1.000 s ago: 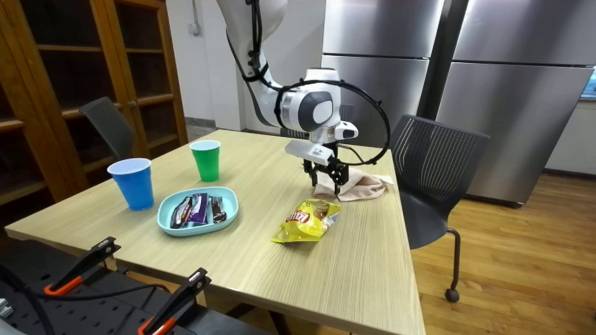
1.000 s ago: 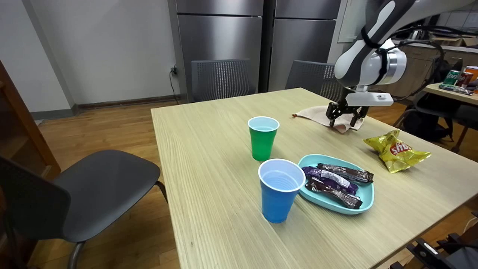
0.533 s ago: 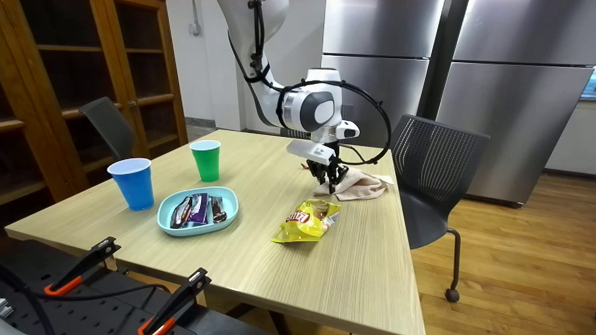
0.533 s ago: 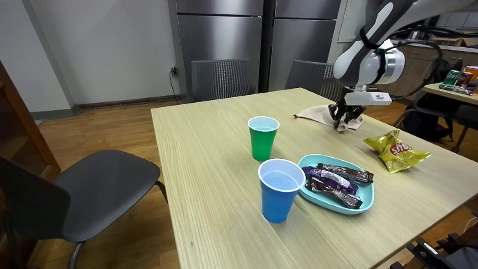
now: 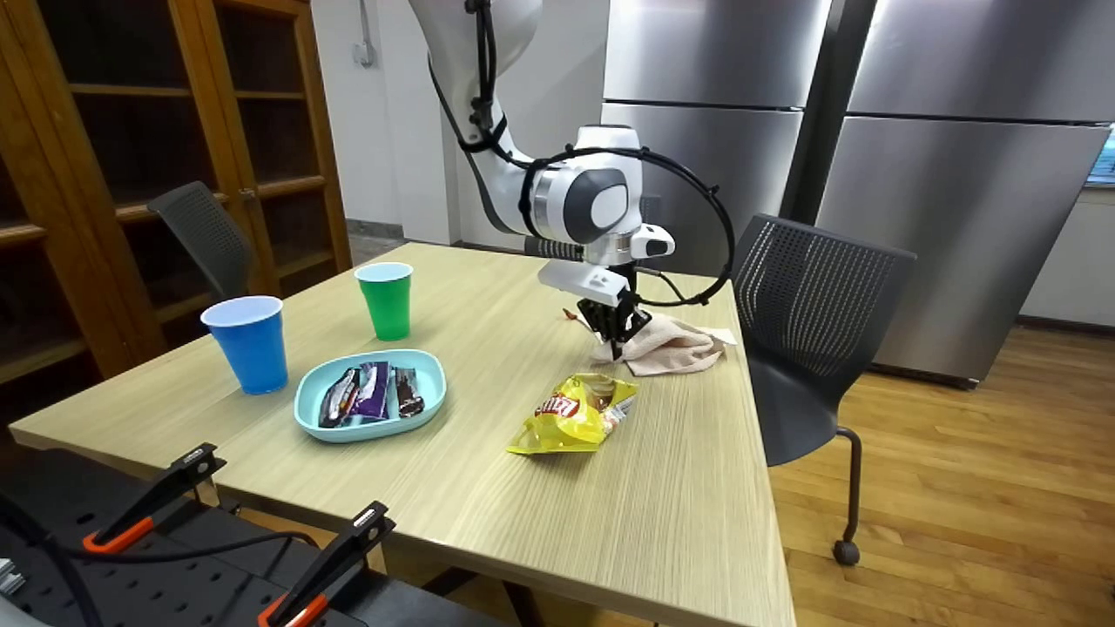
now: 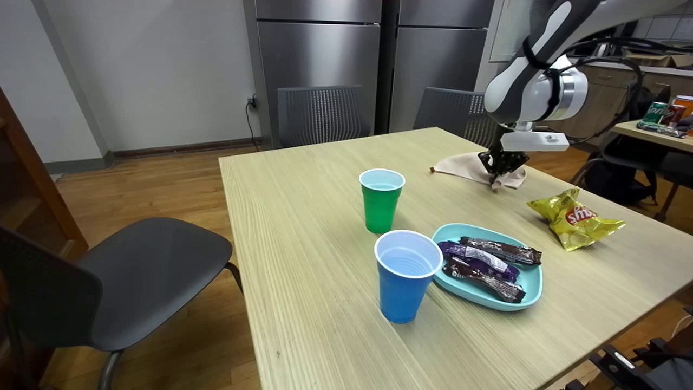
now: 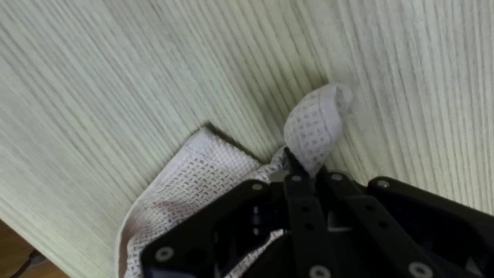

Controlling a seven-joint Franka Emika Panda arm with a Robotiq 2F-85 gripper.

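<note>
A pale pink, woven cloth [image 5: 675, 348] lies crumpled near the table's far right edge in an exterior view. Its dark reddish corner tag shows at one end of the cloth [image 6: 460, 164]. My gripper [image 5: 615, 350] points down at the cloth's near corner. In the wrist view the gripper [image 7: 312, 172] is shut on a pinched fold of the cloth [image 7: 313, 123], which bulges out beyond the fingertips. The rest of the cloth spreads to the left and runs beneath the gripper, where part is hidden. Close by in both exterior views lies a yellow chip bag [image 5: 571, 416].
A turquoise plate [image 5: 375, 432] holds several wrapped bars. Beside it stand a green cup [image 5: 389, 309] and a blue cup [image 5: 251, 353], both upright. A dark chair [image 5: 810, 322] touches or nearly touches the table's right side. Orange-and-black clamps [image 5: 331, 566] sit at the front.
The fingers were apart over the cloth a second ago and have come together, bunching its near corner between them. The tagged end shifted slightly toward the gripper; the arm barely moved.
</note>
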